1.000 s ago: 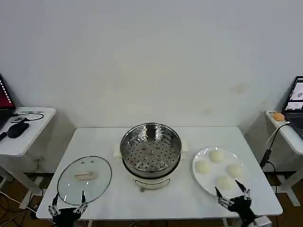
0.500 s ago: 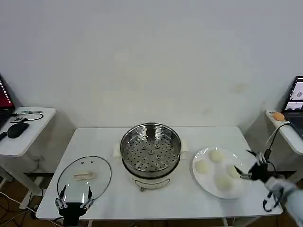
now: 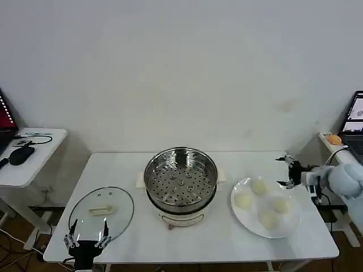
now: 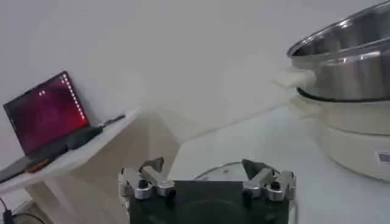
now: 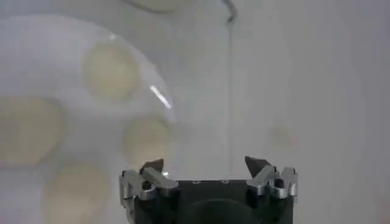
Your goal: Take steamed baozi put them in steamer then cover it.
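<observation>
Several cream-white baozi [image 3: 258,185] lie on a white plate [image 3: 249,218] at the table's right. The steel steamer [image 3: 180,181] stands open at the centre on its white base, its perforated tray bare. The glass cover [image 3: 101,214] with a cream bar handle lies flat at the left front. My right gripper [image 3: 290,170] hovers open by the plate's far right rim, nothing between its fingers. In the right wrist view the baozi [image 5: 149,137] sit to the left of that gripper [image 5: 207,165]. My left gripper [image 3: 88,235] waits open at the cover's near edge [image 4: 225,170].
A side table with a red-lit laptop [image 4: 46,112] and a dark mouse [image 3: 21,154] stands at the left. Another side table [image 3: 343,156] with a laptop and an orange object is at the right, a cable hanging beside it. The steamer [image 4: 347,67] rises to the left gripper's right.
My right arm has swung from the table's front edge, round the plate's right side, to its far right rim. The left gripper has shifted slightly at the cover's near edge.
</observation>
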You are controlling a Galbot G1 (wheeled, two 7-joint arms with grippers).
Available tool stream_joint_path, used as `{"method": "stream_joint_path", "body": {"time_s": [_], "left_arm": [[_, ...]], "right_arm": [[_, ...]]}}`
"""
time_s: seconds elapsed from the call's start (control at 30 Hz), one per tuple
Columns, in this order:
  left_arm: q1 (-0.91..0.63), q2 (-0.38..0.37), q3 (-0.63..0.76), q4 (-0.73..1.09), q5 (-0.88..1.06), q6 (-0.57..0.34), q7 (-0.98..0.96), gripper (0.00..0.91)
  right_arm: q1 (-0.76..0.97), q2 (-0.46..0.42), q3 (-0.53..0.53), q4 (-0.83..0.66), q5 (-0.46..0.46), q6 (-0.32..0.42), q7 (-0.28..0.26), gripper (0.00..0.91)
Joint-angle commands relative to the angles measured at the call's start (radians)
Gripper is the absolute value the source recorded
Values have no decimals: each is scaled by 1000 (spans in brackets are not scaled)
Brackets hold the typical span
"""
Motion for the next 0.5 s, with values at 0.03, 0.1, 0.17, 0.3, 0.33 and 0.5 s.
{"method": "stream_joint_path", "body": {"time_s": [0.03, 0.1, 0.17, 0.3, 0.33, 0.5], "left_arm": [[-17, -4, 2, 13, 16, 5, 7, 907], [-21, -5, 5, 15, 20, 5, 9, 907], [-27, -7, 5, 18, 25, 5, 10, 907], [-32, -11, 5, 17, 34, 5, 11, 907], [-31, -11, 5, 17, 35, 5, 12, 907], [-33, -14, 6, 16, 40, 4, 12, 907]], "right_arm": [[336, 62, -405, -211, 86, 9, -171, 907], [353, 94, -438, -243, 95, -13, -164, 907], [361, 121, -462, -264, 101, -27, -159, 907], [359, 158, -487, -310, 104, -85, -144, 907], [357, 163, -498, -317, 107, -102, -144, 907], [358, 170, -537, -334, 110, -142, -142, 907]]}}
